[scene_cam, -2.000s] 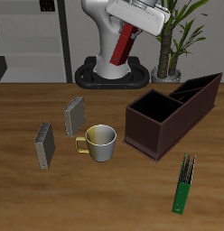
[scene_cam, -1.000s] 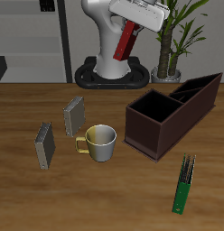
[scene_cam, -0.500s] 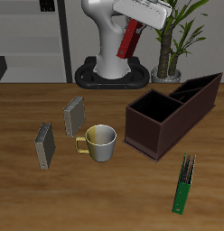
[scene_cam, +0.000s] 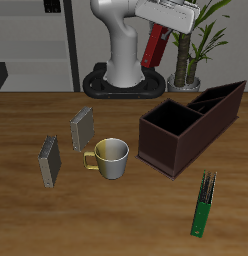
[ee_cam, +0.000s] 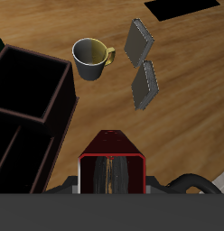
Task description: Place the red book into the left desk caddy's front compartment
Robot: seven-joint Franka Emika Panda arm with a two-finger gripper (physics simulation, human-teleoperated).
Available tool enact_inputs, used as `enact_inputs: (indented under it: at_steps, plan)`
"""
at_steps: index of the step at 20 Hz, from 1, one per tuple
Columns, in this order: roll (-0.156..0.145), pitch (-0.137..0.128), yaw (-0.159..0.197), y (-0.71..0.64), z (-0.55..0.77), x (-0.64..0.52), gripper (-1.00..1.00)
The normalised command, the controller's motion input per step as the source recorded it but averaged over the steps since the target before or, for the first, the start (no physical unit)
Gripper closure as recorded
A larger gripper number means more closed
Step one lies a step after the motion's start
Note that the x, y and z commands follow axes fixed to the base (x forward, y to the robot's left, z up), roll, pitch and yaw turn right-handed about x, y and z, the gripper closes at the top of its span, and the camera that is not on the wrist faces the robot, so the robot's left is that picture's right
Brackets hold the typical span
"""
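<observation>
Wood-grained table (scene_cam: 36,225) is being occupied, from largest to smallest, by the left desk caddy (scene_cam: 176,140), a mug and three small books. The left desk caddy (dark brown-maroon, its large square section nearest the table's front edge) is being shown open-topped and lying at an angle (ee_cam: 23,104). High above the table, farther back than the caddy, the red book (scene_cam: 154,45) is being held aloft, tilted, by the gripper (scene_cam: 164,27), whose fingers are being kept clenched on it; in the wrist view the red book (ee_cam: 112,167) is being seen hanging directly below the gripper, well apart from the caddy. The yellow-green mug (scene_cam: 111,158) is being flanked on one side by two grey books (scene_cam: 82,127), both standing upright. The thin green book (scene_cam: 204,203) is standing upright near the front edge.
</observation>
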Motion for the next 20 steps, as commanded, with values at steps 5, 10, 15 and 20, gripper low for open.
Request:
enact_inputs:
  at_steps: [5,10,15,20]
  plan:
    - [0.064,0.016,-0.049,0.34,-0.01,0.08,1.0]
    - [0.036,0.004,-0.029,0.26,0.01,0.13,1.0]
    - [0.02,-0.029,-0.038,0.18,0.02,0.1,1.0]
    - [0.035,0.01,-0.037,0.18,-0.16,0.25,1.0]
